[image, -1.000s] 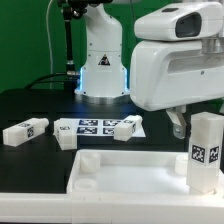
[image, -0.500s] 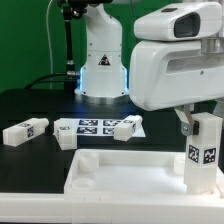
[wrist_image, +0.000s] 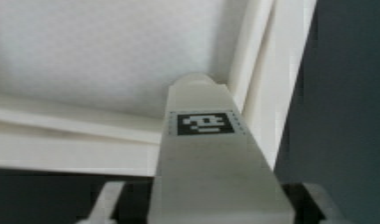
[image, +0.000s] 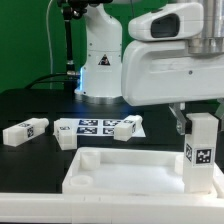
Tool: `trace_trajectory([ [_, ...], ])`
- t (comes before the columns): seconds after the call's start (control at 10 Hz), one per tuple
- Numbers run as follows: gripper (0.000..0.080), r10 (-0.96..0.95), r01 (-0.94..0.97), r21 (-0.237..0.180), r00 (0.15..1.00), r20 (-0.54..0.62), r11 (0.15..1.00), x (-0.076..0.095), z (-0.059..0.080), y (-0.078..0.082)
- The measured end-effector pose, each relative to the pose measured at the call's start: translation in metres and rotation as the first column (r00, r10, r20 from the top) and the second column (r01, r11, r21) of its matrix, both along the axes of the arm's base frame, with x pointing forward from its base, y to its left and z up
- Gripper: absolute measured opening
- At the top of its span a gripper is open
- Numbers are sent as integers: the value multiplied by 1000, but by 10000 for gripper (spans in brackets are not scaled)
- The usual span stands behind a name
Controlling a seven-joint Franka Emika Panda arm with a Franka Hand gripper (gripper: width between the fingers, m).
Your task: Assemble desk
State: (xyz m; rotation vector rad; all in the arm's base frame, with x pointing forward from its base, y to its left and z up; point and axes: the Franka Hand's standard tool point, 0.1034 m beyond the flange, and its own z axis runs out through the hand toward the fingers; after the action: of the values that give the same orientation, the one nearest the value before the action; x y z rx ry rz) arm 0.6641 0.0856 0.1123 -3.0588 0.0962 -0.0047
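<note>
The fingers point(image: 184, 124) are clamped on either side of the upright leg point(image: 203, 150), a tall white block with a black-and-white square tag on its facing side. The wrist view shows that leg point(wrist_image: 208, 160) gripped between them, its tag toward the camera.

The leg's foot stands inside the desk panel point(image: 120, 152), at the end toward the exterior view's right and close to the rim. Whether it sits in a socket I cannot tell.

There is one desk panel, a white rectangular tray with a raised rim and round corner sockets point(image: 88, 160), lying on the black tabletop point(image: 30, 105).

There are four legs. One is gripped and three lie loose behind the panel:
- the left leg point(image: 25, 130), with its tag showing
- the middle block point(image: 65, 138), whose tag is showing
- the tagged leg point(image: 128, 127), at the end of the single marker board point(image: 90, 126)
</note>
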Motion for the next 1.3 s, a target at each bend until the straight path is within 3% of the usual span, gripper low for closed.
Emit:
trace_trajectory([
  [0.4, 290, -328, 328, 4, 944, -28, 945, 0, 0, 0],
  [0.8, 290, -703, 704, -6, 708, -72, 710, -1, 0, 6],
  [1.0, 290, -782, 783, -14, 618, -80, 621, 0, 0, 6],
  [1.2, 290, -784, 786, -15, 615, -82, 618, -1, 0, 7],
  [1.3, 372, -773, 774, -14, 630, -81, 633, -1, 0, 7],
])
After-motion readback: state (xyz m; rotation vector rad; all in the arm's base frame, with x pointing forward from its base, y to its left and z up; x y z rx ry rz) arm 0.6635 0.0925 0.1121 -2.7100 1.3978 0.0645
